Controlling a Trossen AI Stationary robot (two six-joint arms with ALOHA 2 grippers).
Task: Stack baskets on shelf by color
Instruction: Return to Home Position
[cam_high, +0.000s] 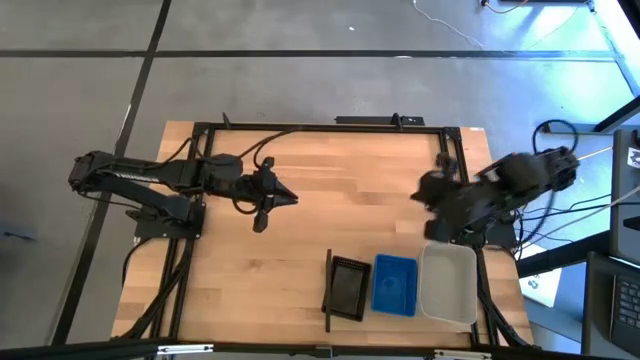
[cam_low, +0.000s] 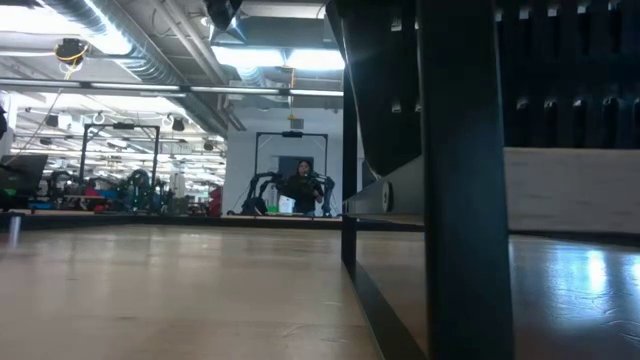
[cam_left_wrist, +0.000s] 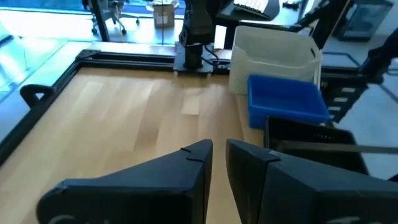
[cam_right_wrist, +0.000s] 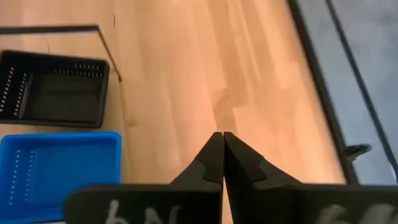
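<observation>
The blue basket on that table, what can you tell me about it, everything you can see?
The blue basket is a bright blue rectangular plastic tub, open side up, nothing visible inside. Small holes dot its floor near one end in the right wrist view. It sits near the table's front edge, in a row between a black slotted basket and a translucent white basket, close beside both; whether they touch is unclear. No end effector is near it.

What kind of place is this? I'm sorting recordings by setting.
Probably a robotics lab or workshop. Two arms work at a black-framed wooden table; behind it the low view shows exposed ceiling ducts, more equipment rigs, and a person at another station.
</observation>
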